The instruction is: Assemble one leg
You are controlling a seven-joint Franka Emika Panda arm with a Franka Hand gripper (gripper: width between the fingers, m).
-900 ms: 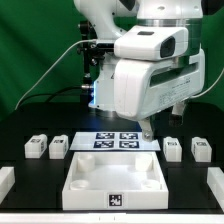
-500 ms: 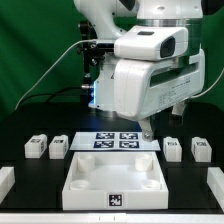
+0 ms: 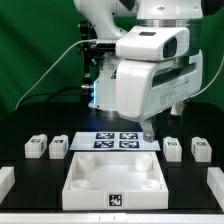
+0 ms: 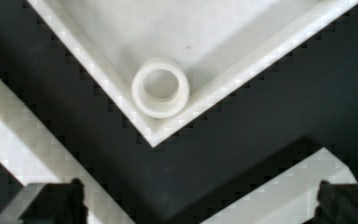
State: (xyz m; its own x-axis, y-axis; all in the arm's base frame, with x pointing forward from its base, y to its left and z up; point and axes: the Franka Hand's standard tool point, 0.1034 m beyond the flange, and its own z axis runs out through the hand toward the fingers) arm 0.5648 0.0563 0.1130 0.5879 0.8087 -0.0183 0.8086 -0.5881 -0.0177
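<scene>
White legs (image 3: 58,147), four, flanking one marker board (image 3: 118,141), one tray (image 3: 85,196)

Four legs (image 3: 36,146) — one tray (image 3: 85,195), one marker board (image 3: 84,142), perhaps two cropped white parts (image 3: 5,180).

From the front of the table (image 3: 15,130), a little above it, the exterior view faces the arm (image 3: 150,70) head-on at middling range. In its frame the tray (image 3: 88,198) sits at 6 o'clock, the marker board (image 3: 115,141) near the centre, and the arm from 12 to 2 o'clock. The wrist view rides on the arm and looks straight down from very close, filled by 1 corner of the tray (image 4: 229,35) and its round socket (image 4: 162,87). The 2 views share that tray; which corner, I cannot tell.
</scene>
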